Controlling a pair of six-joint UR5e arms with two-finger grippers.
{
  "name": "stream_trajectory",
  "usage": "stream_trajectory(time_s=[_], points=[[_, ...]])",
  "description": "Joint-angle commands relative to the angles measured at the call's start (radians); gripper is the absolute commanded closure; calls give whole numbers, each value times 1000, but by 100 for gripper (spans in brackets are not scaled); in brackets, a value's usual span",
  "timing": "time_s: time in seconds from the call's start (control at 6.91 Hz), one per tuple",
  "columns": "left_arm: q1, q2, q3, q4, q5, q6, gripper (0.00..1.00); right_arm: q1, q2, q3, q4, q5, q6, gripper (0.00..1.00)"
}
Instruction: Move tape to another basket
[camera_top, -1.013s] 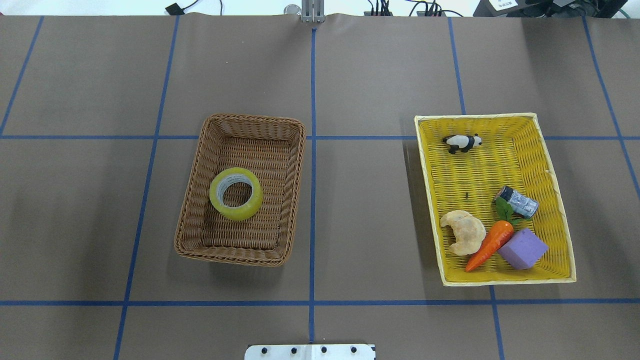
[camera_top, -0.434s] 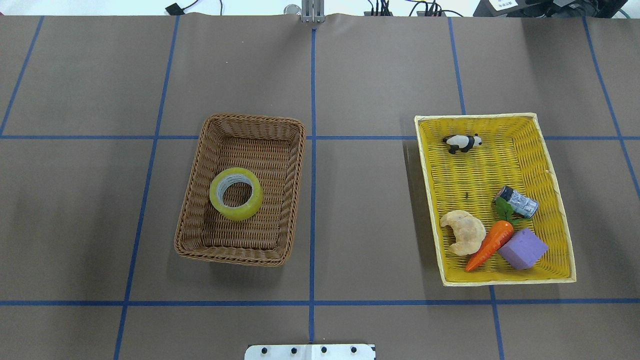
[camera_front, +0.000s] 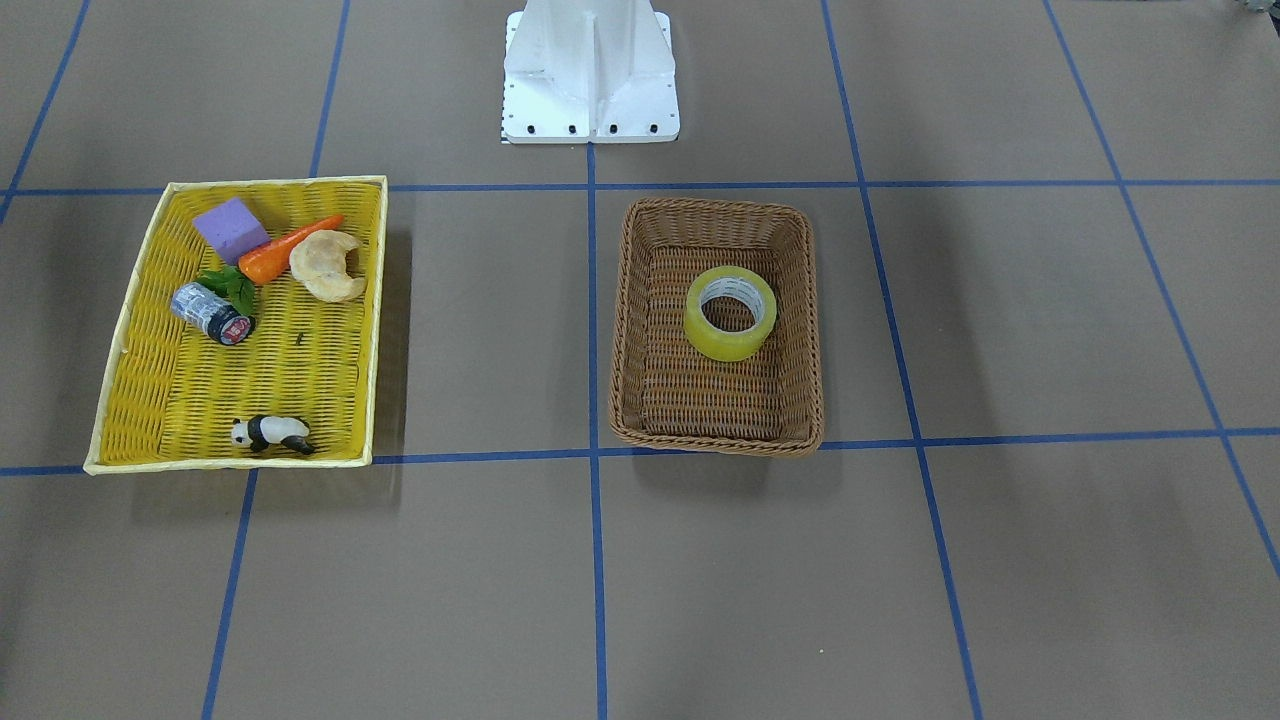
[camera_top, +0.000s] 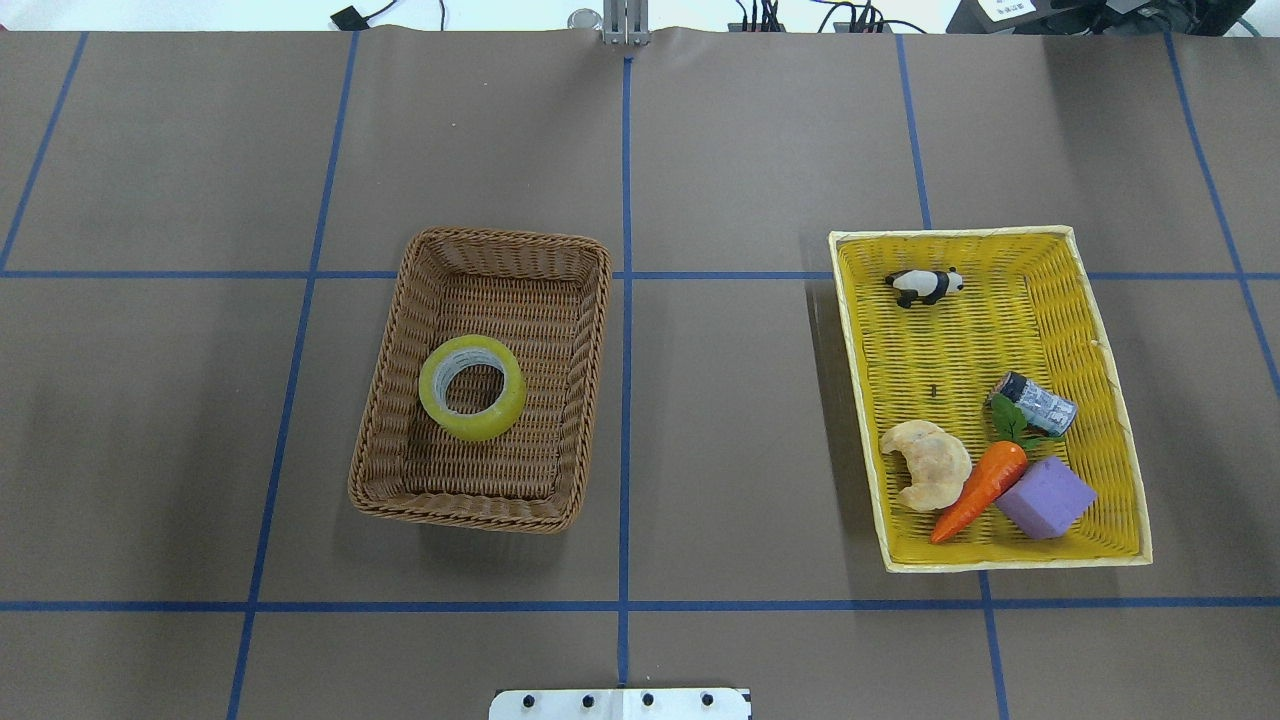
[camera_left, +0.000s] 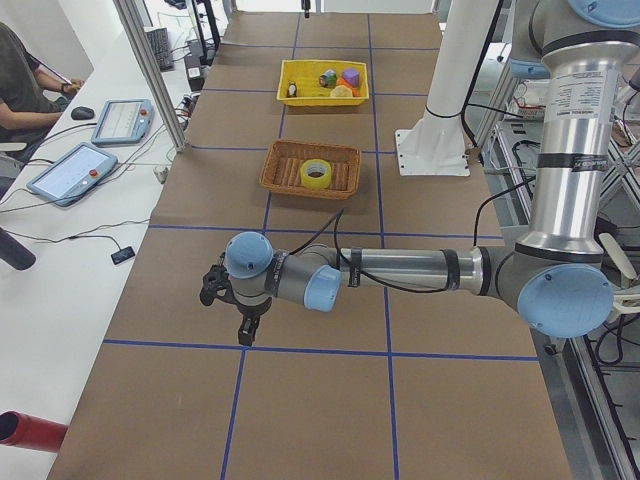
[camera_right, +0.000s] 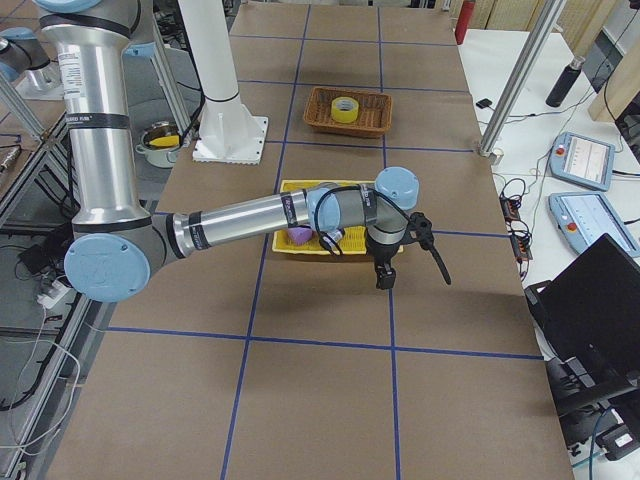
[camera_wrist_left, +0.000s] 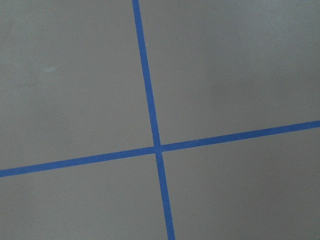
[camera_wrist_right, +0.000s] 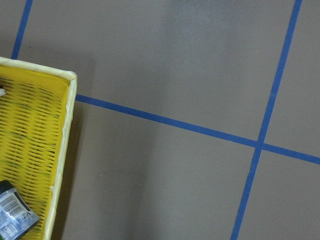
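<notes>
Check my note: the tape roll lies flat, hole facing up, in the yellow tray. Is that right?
Not quite. The tape does lie flat with its hole facing up, but it is in the brown basket, not the yellow tray, which stands apart from it on the table. The overhead view shows this plainly.

1. From behind the robot we look steeply down on the table (camera_top: 760, 150); our front-facing camera looks back, the base (camera_front: 590, 80) at its top.
2. Both share the basket (camera_top: 505, 238) and the yellow tray (camera_top: 950, 233).
3. Our end cameras look along the table from high up.
4. Our wrist cameras sit close above it; the right catches the tray's corner.
</notes>
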Motion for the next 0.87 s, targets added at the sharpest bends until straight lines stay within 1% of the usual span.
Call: stream_trajectory(time_s=[0.0, 0.72], points=[[0, -1, -15, -9, -3, -1, 2, -1, 0, 0, 4, 0, 0, 0], [0, 0, -9, -23, -3, 7, 2, -1, 0, 3, 6, 11, 0, 0]])
